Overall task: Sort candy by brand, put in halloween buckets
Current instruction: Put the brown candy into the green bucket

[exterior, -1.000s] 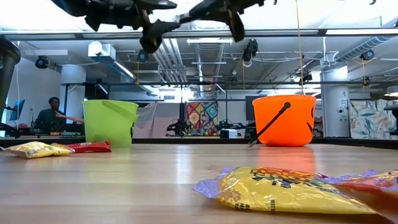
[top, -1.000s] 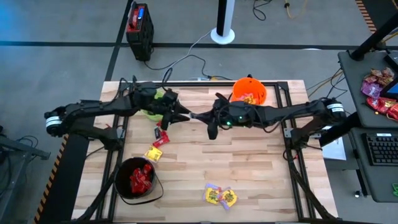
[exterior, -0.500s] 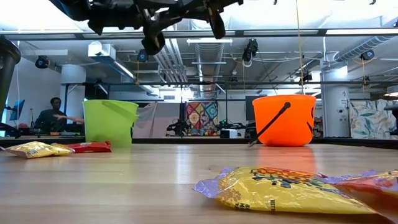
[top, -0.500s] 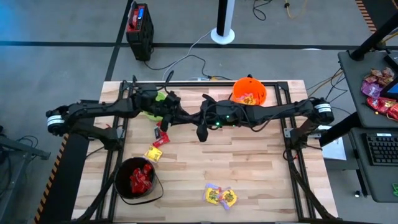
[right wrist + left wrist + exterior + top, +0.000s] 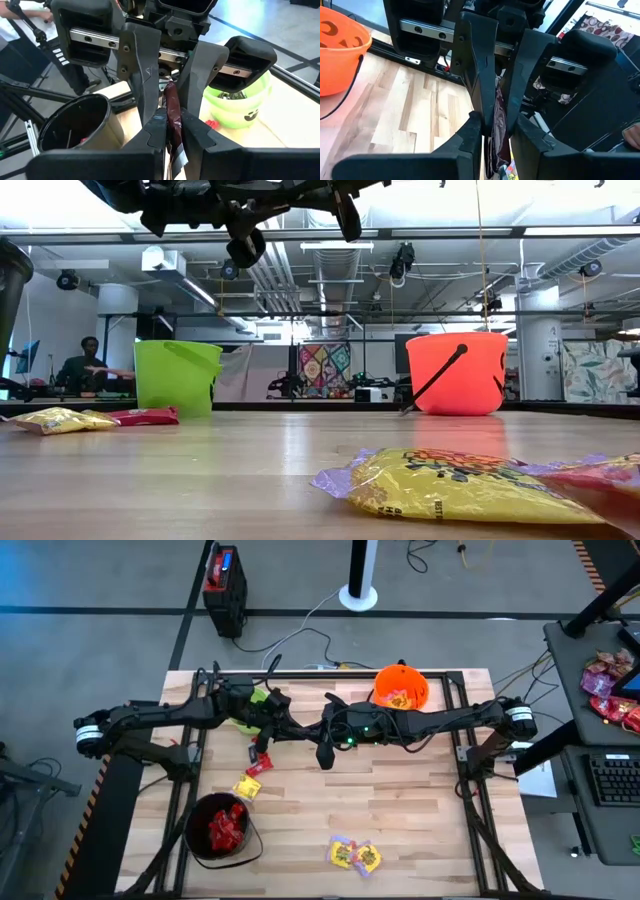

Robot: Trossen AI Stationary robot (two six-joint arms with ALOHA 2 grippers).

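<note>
While both arms meet above the table's (image 5: 400, 790) upper middle, the right gripper (image 5: 303, 728) has jaws clenched on one dark-wrapped candy (image 5: 172, 120) and the left gripper has jaws still part open around it, between the lime green bucket (image 5: 243, 710) and orange bucket (image 5: 402, 686).

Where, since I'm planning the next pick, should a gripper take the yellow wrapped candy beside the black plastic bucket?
Probably from straight above, closing across the middle of the yellow wrapped candy: it lies flat on the wooden table.
</note>
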